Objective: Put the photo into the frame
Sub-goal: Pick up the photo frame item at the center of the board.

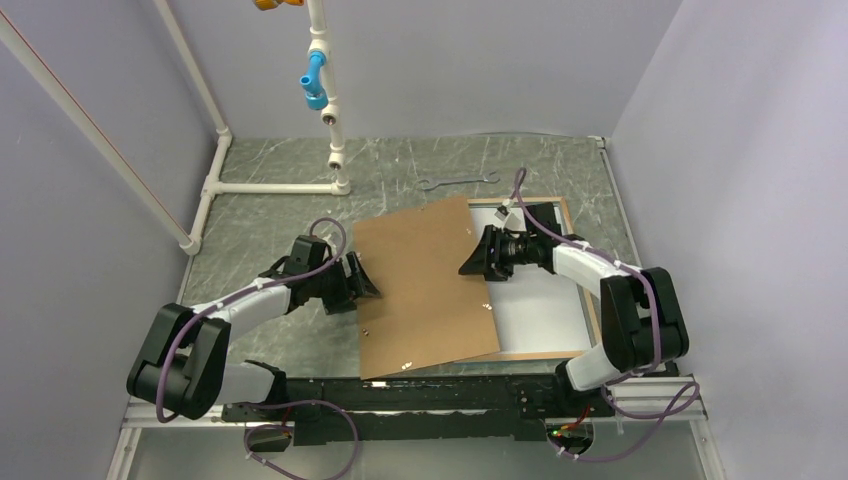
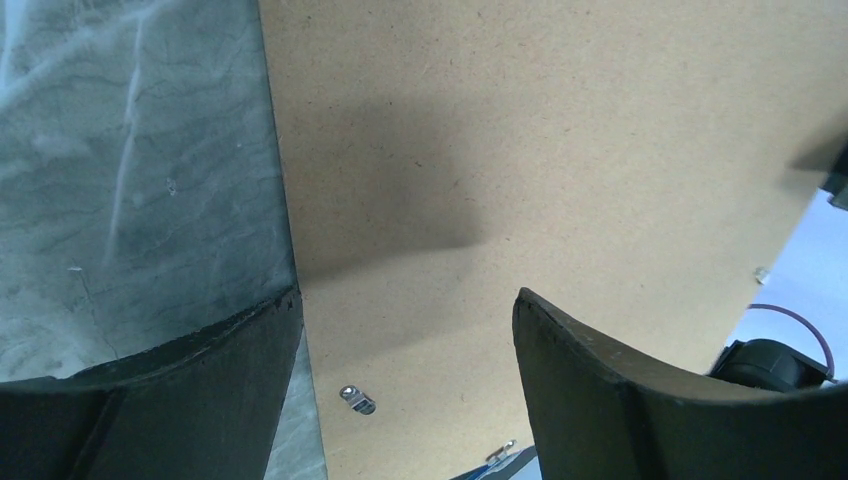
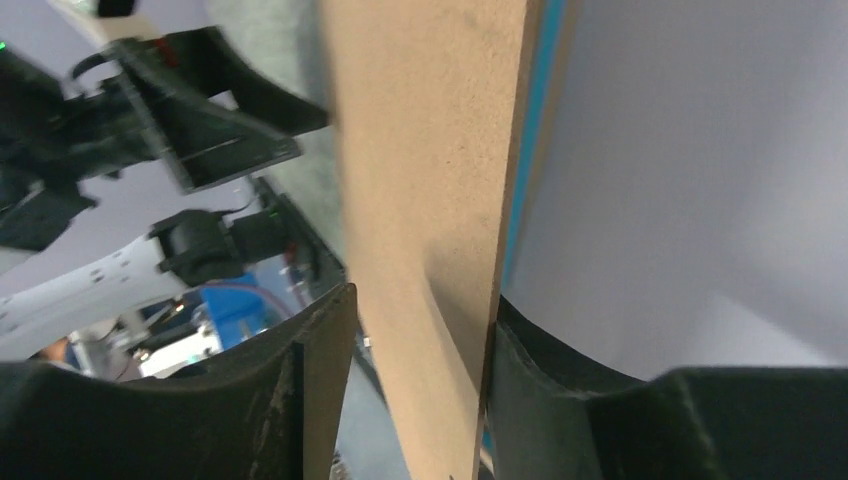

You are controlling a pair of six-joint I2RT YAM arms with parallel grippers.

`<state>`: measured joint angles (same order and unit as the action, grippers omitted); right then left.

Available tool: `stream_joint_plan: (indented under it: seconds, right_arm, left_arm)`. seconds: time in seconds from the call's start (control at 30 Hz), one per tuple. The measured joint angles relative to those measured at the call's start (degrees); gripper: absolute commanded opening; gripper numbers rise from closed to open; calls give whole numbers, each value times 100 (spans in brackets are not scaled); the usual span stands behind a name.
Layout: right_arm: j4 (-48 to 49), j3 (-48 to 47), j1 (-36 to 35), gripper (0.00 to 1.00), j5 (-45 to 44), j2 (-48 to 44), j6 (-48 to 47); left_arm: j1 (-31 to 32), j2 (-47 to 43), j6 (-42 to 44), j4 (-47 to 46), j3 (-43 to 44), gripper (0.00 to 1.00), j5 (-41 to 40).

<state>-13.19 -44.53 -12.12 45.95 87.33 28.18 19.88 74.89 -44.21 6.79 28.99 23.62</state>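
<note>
One brown backing board (image 1: 425,285) is standing in the way, tilting across the middle of the table (image 1: 270,225) and covering the left part of the single frame (image 1: 592,300). The frame is lying back-up at the right, showing pale tan wood. Inside it the photo (image 1: 540,310) is lying face-down, showing only plain white. The right gripper (image 1: 472,262) is closing around the board's right edge. The left gripper (image 1: 366,284) is gaping wide at the board's left edge, clamping nothing. One wrench (image 1: 457,181) is lying at the far side, right of a white pipe stand (image 1: 330,110).
</note>
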Motion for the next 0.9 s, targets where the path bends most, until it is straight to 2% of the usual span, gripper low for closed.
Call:
stream_joint_plan:
  seconds: [0.13, 0.4, 0.67, 0.9]
  right_arm:
    - [420, 214, -79, 41, 505, -295, 452]
    - [570, 315, -114, 0, 859, -575, 774]
    - [168, 313, -118, 0, 796, -999, 835]
    - [-505, -11, 245, 0, 660, -1755, 822]
  left_arm:
    - [35, 0, 0, 9, 11, 81, -26]
    - [96, 0, 0, 26, 28, 81, -61]
    - [188, -195, 9, 332, 28, 83, -122]
    - [197, -800, 66, 907, 63, 84, -514]
